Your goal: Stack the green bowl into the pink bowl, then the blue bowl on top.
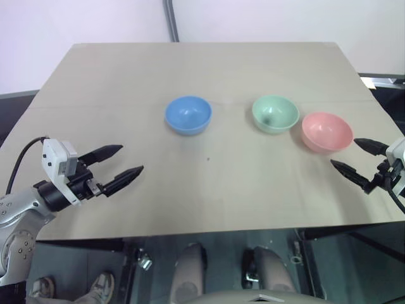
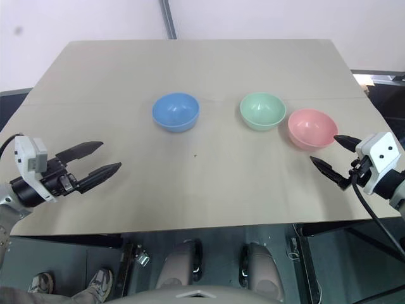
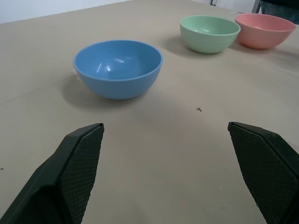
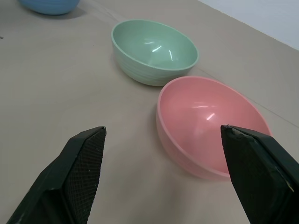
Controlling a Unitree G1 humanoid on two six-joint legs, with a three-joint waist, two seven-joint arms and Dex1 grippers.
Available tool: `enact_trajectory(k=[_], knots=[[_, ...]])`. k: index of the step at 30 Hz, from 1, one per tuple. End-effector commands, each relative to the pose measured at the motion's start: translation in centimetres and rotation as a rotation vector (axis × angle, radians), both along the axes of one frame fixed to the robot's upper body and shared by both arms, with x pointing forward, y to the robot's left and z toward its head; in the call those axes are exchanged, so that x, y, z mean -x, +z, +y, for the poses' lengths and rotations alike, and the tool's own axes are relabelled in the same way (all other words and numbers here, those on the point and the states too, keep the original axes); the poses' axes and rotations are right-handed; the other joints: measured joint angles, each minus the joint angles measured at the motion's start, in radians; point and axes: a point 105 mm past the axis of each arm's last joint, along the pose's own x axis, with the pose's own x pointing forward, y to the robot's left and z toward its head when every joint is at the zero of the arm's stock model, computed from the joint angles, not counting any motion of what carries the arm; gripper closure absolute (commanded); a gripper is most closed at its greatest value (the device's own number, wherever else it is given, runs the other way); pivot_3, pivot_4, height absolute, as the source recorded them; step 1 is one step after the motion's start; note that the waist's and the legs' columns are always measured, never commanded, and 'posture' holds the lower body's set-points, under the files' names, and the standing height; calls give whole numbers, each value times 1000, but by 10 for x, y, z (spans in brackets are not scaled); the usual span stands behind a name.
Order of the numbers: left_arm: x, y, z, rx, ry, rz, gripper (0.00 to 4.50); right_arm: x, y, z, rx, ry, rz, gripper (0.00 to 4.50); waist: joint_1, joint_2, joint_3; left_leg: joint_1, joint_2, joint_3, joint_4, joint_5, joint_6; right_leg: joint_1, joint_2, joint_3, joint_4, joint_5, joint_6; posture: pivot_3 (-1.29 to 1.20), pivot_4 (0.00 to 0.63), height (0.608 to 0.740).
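Three small bowls stand upright and apart in a row across the middle of the table (image 1: 209, 209). The blue bowl (image 1: 188, 115) is on the left, the green bowl (image 1: 274, 114) sits right of centre, and the pink bowl (image 1: 326, 132) is farthest right, close beside the green one. My left gripper (image 1: 121, 162) hovers open and empty over the table's left front, well short of the blue bowl (image 3: 117, 68). At the right edge my right gripper (image 2: 329, 153) is open and empty, its fingers pointing at the pink bowl (image 4: 210, 126) from just in front of it.
The beige table has its front edge just beyond my arms and its right edge close to the right gripper. A dark pole (image 1: 171, 19) rises behind the far edge. A tiny dark speck (image 1: 208, 159) lies mid-table.
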Motion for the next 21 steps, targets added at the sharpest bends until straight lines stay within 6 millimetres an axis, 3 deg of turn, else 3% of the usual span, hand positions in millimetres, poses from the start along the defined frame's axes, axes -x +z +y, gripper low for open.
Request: enact_trajectory(k=[1,8,17,21], knots=[[-4,14,-7,-21,-39,-27,0,-2,14,1,31,11,-41,223,0,0,0,0,0,0,0,0,0,0,0,0,0,0,0,0,150,740],[-9,21,-28,23,-101,-44,0,-25,14,11,110,-78,-18,223,-4,0,0,1,0,0,1,0,0,0,0,1,1,0,0,0,150,740],[-8,23,-54,18,-205,-67,0,-81,-24,23,191,-99,142,223,-1,0,0,0,0,2,1,0,0,-1,1,2,1,0,0,0,150,740],[-3,21,-55,15,-203,-62,0,-99,-41,16,291,-115,228,1476,-3,0,0,-1,0,3,1,0,0,-2,1,3,1,1,0,0,150,740]])
